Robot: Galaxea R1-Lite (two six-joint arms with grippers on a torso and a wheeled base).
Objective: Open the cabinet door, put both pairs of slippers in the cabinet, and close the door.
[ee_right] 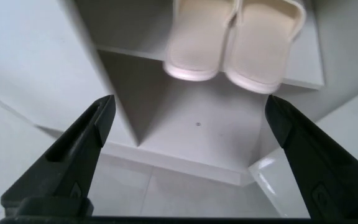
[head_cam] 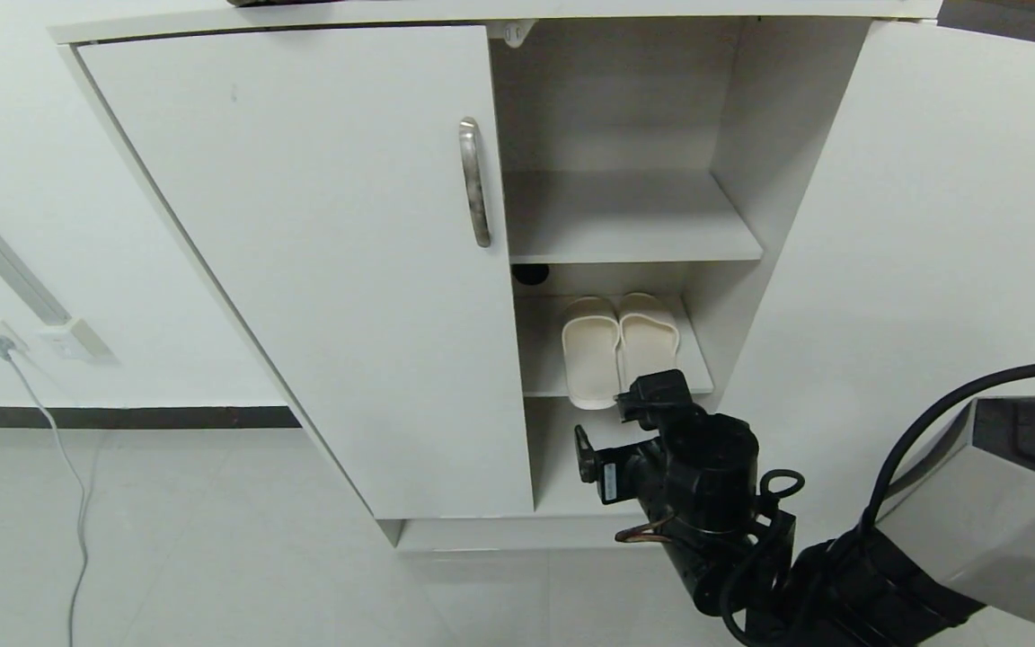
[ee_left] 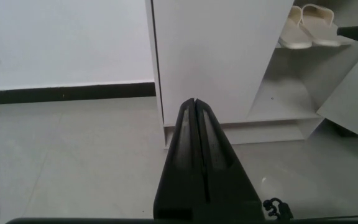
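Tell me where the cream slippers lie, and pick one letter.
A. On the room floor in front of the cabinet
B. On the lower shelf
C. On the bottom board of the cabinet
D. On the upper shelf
B: the slippers lie side by side on the lower shelf, one level beneath the bare upper shelf and above the bottom compartment.

Nothing here can be read. The right gripper [head_cam: 616,422] has a small pale sticker [head_cam: 610,483] on its side, but the print on it is too tiny to make out.
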